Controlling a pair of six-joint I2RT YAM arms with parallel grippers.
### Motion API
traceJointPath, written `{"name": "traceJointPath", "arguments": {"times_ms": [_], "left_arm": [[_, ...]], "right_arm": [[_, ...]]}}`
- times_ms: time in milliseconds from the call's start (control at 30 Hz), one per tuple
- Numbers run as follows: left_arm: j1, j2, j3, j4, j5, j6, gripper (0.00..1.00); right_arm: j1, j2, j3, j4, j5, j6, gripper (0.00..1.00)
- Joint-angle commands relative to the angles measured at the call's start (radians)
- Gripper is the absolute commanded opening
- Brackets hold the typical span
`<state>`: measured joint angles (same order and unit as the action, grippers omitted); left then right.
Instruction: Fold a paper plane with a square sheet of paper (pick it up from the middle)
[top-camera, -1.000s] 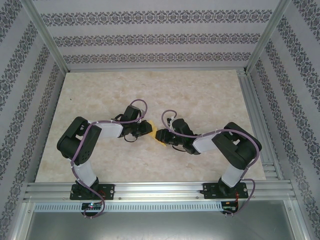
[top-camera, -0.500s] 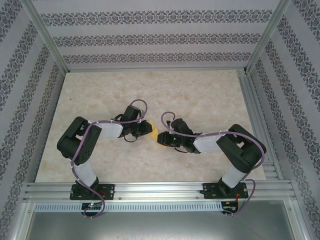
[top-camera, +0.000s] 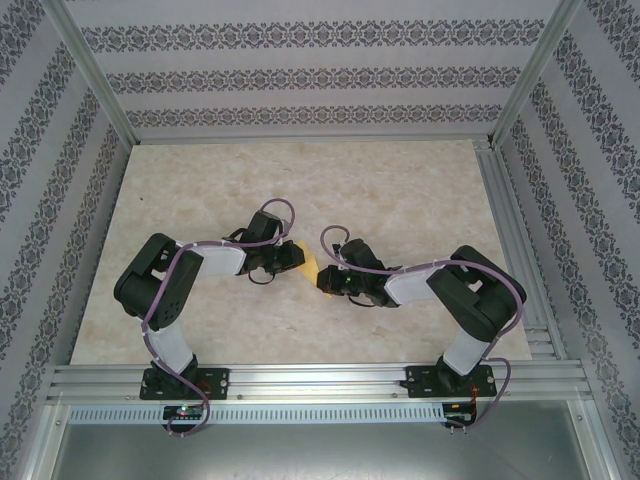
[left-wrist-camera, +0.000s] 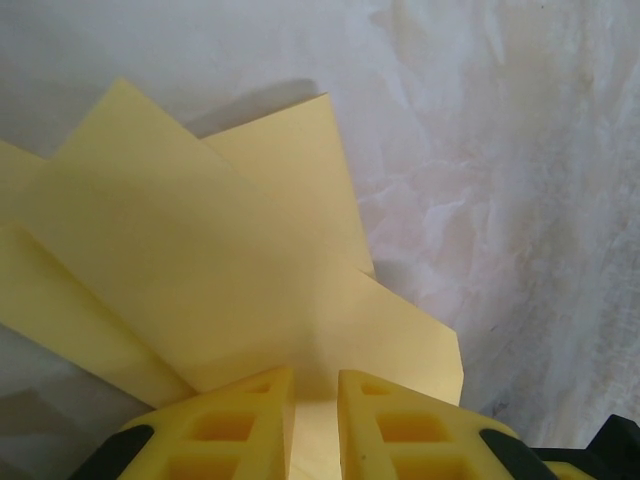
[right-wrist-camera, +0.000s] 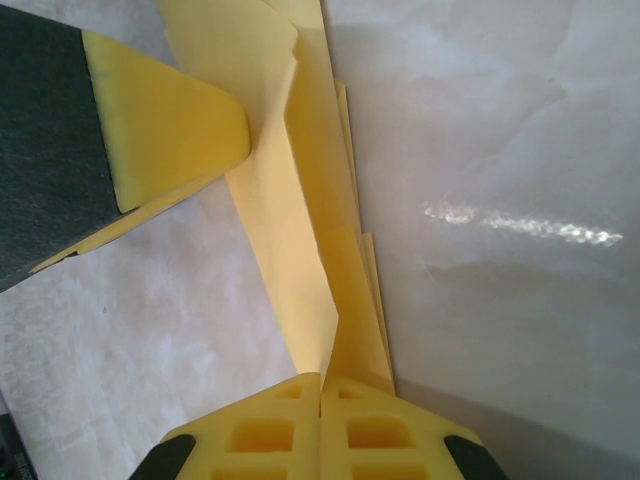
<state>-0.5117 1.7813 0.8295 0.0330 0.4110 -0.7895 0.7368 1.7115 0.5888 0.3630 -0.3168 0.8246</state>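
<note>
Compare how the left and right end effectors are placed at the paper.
The left end effector shows a narrow gap between its fingers, with the sheet of paper in it; the right end effector has its fingers pressed together on a thin folded edge. Ahead of the left one the paper fans out in broad flat layers; ahead of the right one it runs edge-on as a narrow strip. Only the right one grips the yellow sheet.

Left arm (top-camera: 165, 290), right arm (top-camera: 470, 300): bulky rounded black joints, white link shells; a purple cable (top-camera: 270, 208) loops along each arm; flat black base (top-camera: 175, 382) plate under each; left gripper (left-wrist-camera: 315, 385) and right gripper (right-wrist-camera: 320, 385) black-bodied; fingers (left-wrist-camera: 240, 425) bright yellow, blocky, moulded with rectangular pockets; from the right wrist, one left finger shows a dark grey grainy face on a yellow wedge.
</note>
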Motion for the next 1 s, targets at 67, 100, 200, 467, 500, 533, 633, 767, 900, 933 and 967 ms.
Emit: {"name": "traceJointPath", "arguments": {"times_ms": [67, 100, 200, 467, 500, 533, 633, 767, 900, 933, 967], "left_arm": [[-0.005, 0.004, -0.004, -0.026, -0.005, 0.019, 0.21], [-0.004, 0.004, -0.003, -0.028, -0.007, 0.020, 0.21], [-0.004, 0.001, 0.003, -0.031, -0.006, 0.022, 0.21], [-0.015, -0.070, 0.010, 0.021, 0.082, 0.045, 0.28], [-0.021, -0.080, 0.008, 0.025, 0.088, 0.050, 0.29], [-0.031, -0.091, 0.007, 0.027, 0.093, 0.052, 0.30], [-0.053, -0.109, -0.010, 0.047, 0.103, 0.046, 0.31], [-0.071, -0.117, -0.031, 0.052, 0.093, 0.045, 0.30], [-0.076, -0.108, -0.045, 0.042, 0.077, 0.044, 0.28], [-0.078, -0.104, -0.049, 0.040, 0.071, 0.043, 0.27], [-0.078, -0.098, -0.051, 0.040, 0.069, 0.042, 0.27]], "right_arm": [[-0.012, 0.041, -0.036, 0.094, -0.040, 0.055, 0.05], [-0.015, 0.045, -0.042, 0.103, -0.044, 0.061, 0.05], [-0.025, 0.051, -0.055, 0.114, -0.048, 0.077, 0.05], [-0.035, 0.071, -0.039, 0.057, -0.056, 0.084, 0.00], [-0.036, 0.074, -0.035, 0.050, -0.057, 0.085, 0.00], [-0.036, 0.076, -0.034, 0.048, -0.057, 0.086, 0.00], [-0.038, 0.083, -0.033, 0.043, -0.060, 0.092, 0.00], [-0.045, 0.083, -0.038, 0.042, -0.057, 0.100, 0.00], [-0.048, 0.083, -0.037, 0.035, -0.057, 0.107, 0.00], [-0.050, 0.083, -0.036, 0.031, -0.057, 0.107, 0.00], [-0.050, 0.085, -0.037, 0.029, -0.058, 0.109, 0.00]]}}
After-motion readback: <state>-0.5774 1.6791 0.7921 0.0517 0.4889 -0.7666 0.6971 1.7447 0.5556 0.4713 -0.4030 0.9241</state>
